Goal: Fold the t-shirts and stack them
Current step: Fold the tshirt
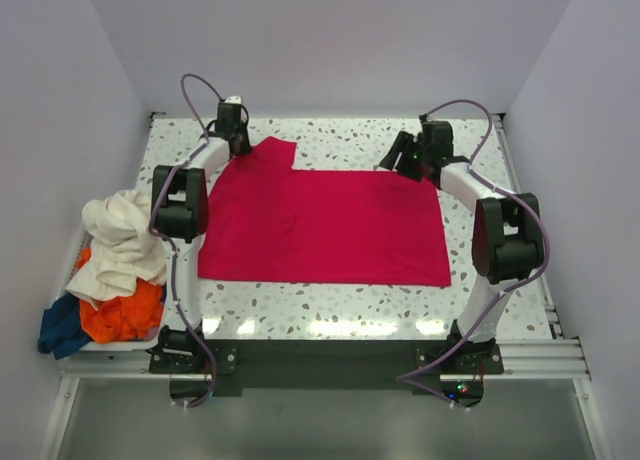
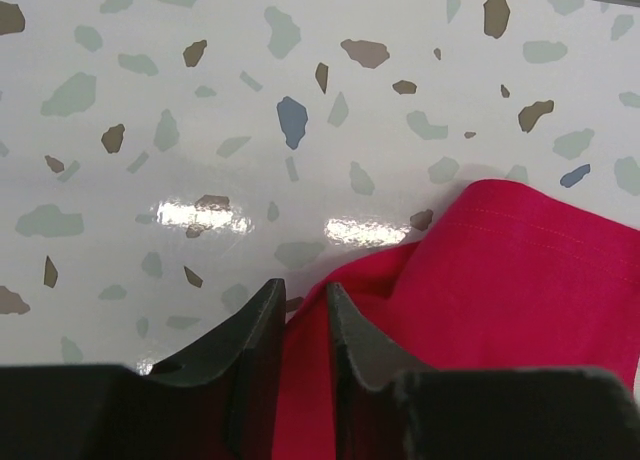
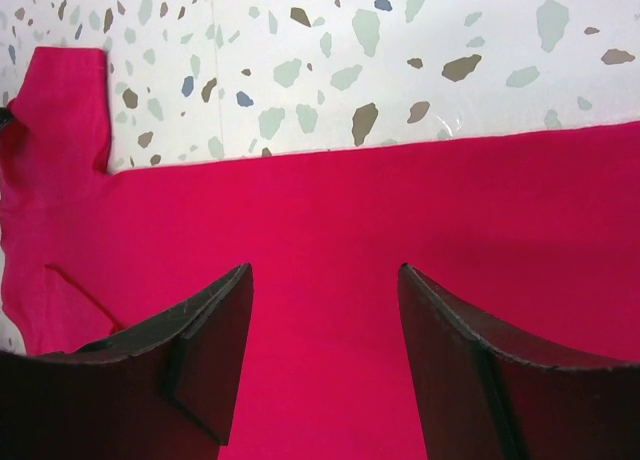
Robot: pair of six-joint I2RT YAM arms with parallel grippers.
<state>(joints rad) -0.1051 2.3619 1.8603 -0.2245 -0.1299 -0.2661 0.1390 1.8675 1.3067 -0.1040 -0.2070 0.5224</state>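
The crimson red t-shirt (image 1: pixel 325 225) lies spread flat on the table's middle, one sleeve sticking out at the far left. My left gripper (image 1: pixel 237 138) sits at that sleeve, its jaws slightly open and closing at the red cloth (image 2: pixel 300 380). My right gripper (image 1: pixel 405 160) hovers over the shirt's far right corner, jaws wide open and empty, red cloth (image 3: pixel 330 310) below them. The cream white t-shirt (image 1: pixel 120 240), the orange t-shirt (image 1: pixel 125 315) and the dark blue t-shirt (image 1: pixel 60 325) lie heaped at the table's left edge.
The speckled white table (image 1: pixel 350 140) is walled at the back and both sides. The arm bases stand on a dark rail (image 1: pixel 320 355) at the near edge.
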